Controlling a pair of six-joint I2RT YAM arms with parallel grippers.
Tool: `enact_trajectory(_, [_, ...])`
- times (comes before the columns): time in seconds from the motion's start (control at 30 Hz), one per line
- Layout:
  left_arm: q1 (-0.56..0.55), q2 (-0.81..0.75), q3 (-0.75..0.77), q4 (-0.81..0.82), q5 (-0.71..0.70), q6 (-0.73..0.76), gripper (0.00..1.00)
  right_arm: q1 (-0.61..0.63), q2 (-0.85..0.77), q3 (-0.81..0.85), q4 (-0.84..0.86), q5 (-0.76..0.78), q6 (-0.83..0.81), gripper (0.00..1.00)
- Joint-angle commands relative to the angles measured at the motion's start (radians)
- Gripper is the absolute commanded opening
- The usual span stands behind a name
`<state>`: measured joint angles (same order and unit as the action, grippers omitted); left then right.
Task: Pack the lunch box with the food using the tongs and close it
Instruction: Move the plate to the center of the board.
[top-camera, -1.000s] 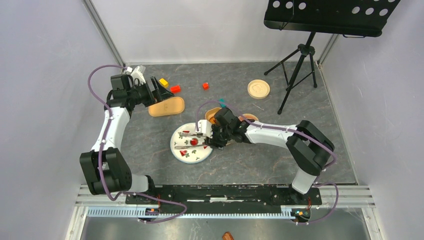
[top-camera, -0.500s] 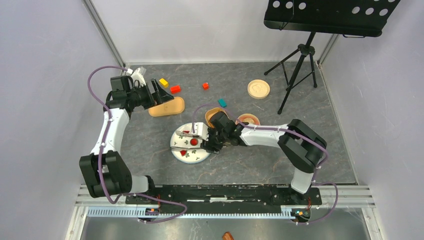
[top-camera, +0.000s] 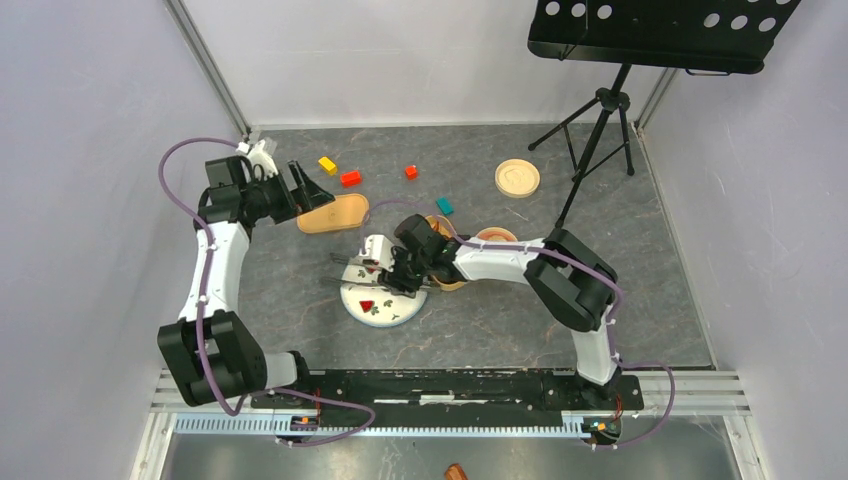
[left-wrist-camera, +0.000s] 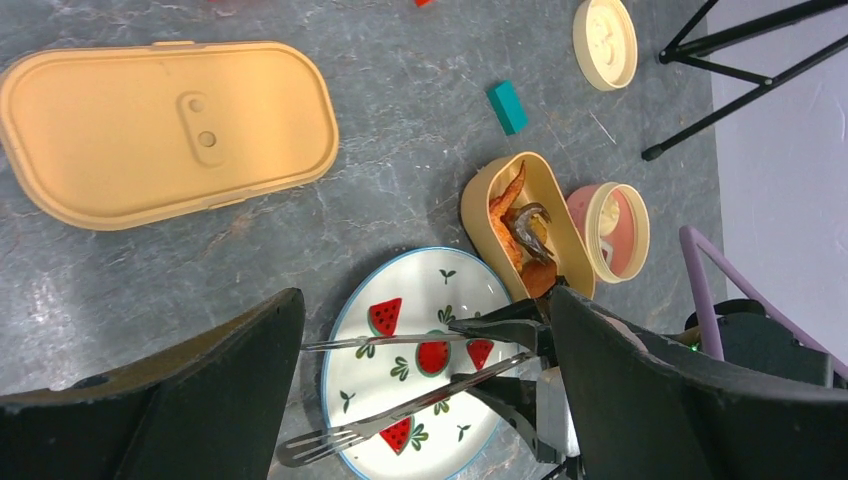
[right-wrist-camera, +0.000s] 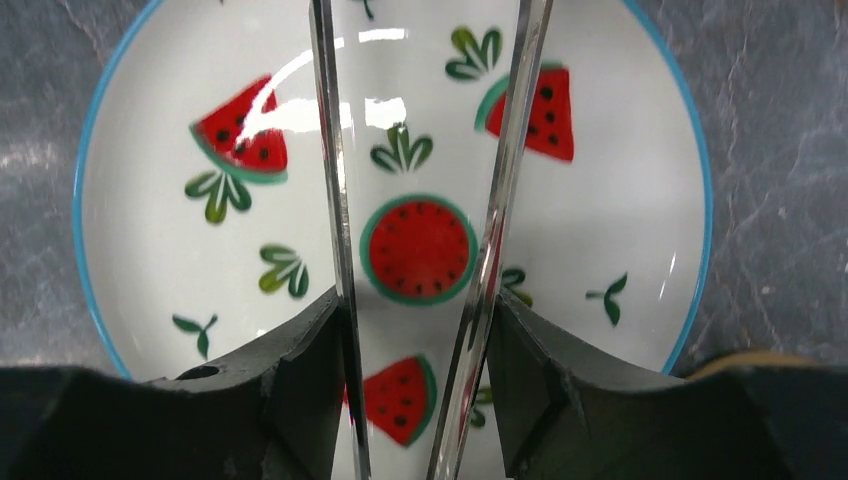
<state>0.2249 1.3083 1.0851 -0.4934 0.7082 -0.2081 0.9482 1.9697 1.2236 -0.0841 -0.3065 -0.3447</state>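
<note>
Tabletop (top-camera: 480, 330) of grey stone between pale walls (top-camera: 400, 60); left hand (top-camera: 312, 187) gapes, right hand (right-wrist-camera: 415, 315) grips tongs (right-wrist-camera: 334, 200).

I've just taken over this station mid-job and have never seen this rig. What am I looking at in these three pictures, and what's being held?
Two robot arms stand at a table. One picture looks down from above; the other two come from a camera on each wrist. The right gripper is shut on the tongs over the plate, whose watermelons are only painted. The left gripper is open, holding nothing, near the lid. The lunch box beside the plate holds food.
</note>
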Motion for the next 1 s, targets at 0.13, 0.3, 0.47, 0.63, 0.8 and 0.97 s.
enact_trajectory(0.13, [0.058, -0.030, 0.048, -0.024, 0.012, 0.038, 0.98, 0.054, 0.167, 0.161, -0.052, 0.033, -0.020, 0.55])
enact_trajectory(0.3, [0.097, -0.034, 0.068, -0.050, 0.019, 0.040, 0.99, 0.066, 0.247, 0.262, -0.054, 0.033, 0.017, 0.55])
enact_trajectory(0.47, [0.121, -0.038, 0.076, -0.067, 0.027, 0.053, 0.99, 0.068, 0.310, 0.334, -0.052, 0.026, 0.043, 0.55])
enact_trajectory(0.63, [0.145, -0.038, 0.082, -0.078, 0.030, 0.056, 0.99, 0.095, 0.387, 0.436, -0.034, 0.011, 0.073, 0.55])
enact_trajectory(0.8, [0.166, -0.034, 0.117, -0.123, 0.034, 0.084, 0.99, 0.125, 0.479, 0.594, -0.011, -0.011, 0.123, 0.55])
enact_trajectory(0.97, [0.175, -0.032, 0.150, -0.149, 0.047, 0.111, 0.99, 0.131, 0.493, 0.690, -0.026, -0.005, 0.135, 0.55])
